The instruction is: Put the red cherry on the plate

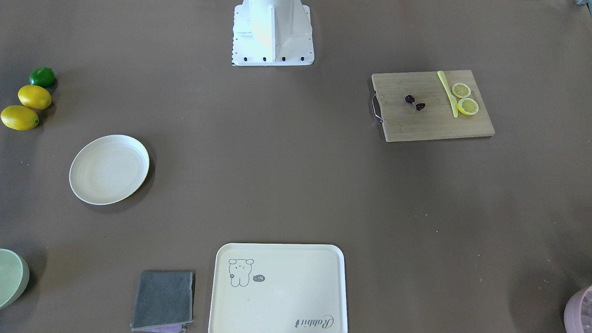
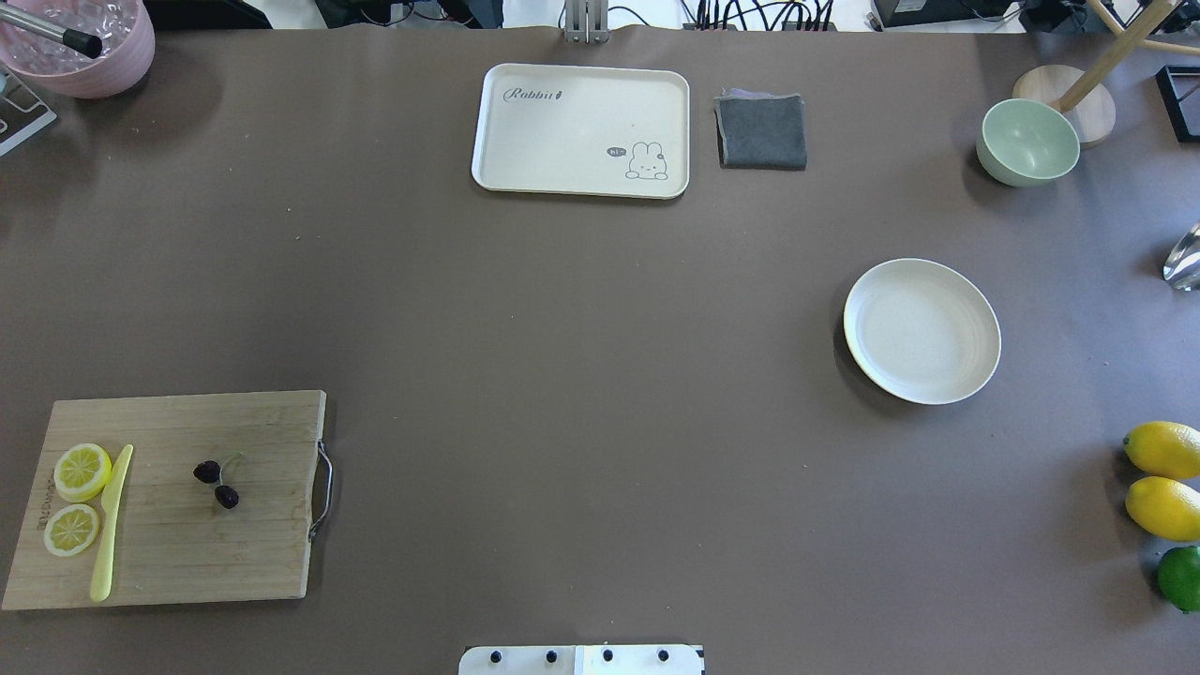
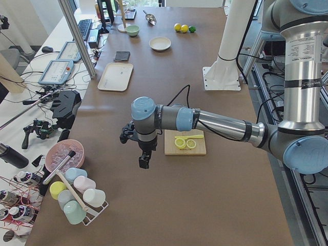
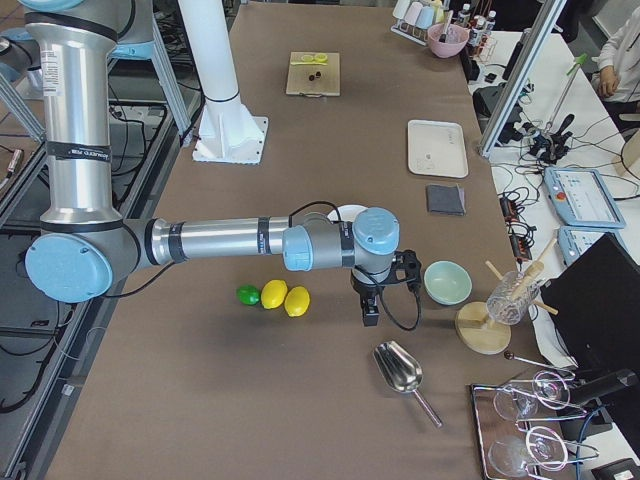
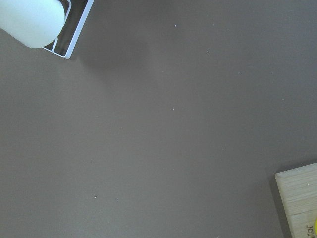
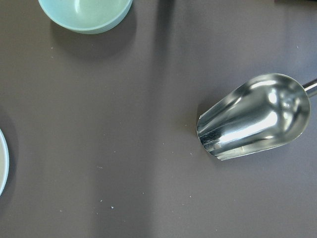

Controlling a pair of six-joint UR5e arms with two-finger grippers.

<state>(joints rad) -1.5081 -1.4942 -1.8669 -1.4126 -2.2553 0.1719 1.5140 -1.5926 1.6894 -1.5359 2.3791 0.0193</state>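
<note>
The red cherry (image 1: 415,102) (image 2: 216,483), a pair of tiny dark fruits, lies on the wooden cutting board (image 1: 430,125) (image 2: 187,553), beside a yellow knife (image 2: 111,522) and two lemon slices (image 2: 77,497). The round cream plate (image 1: 109,169) (image 2: 922,330) stands bare on the opposite side of the table. My left gripper (image 3: 145,161) hangs above the table just beyond the board's outer end; my right gripper (image 4: 370,315) hangs past the plate, near the green bowl (image 4: 447,282). Both show only in the side views, so I cannot tell whether they are open or shut.
A cream tray (image 2: 580,129) and a grey cloth (image 2: 761,131) lie at the far edge. Two lemons (image 2: 1164,478) and a lime (image 2: 1180,577) sit at the right edge, a metal scoop (image 6: 255,123) beyond the bowl, and a pink bowl (image 2: 89,42) at far left.
</note>
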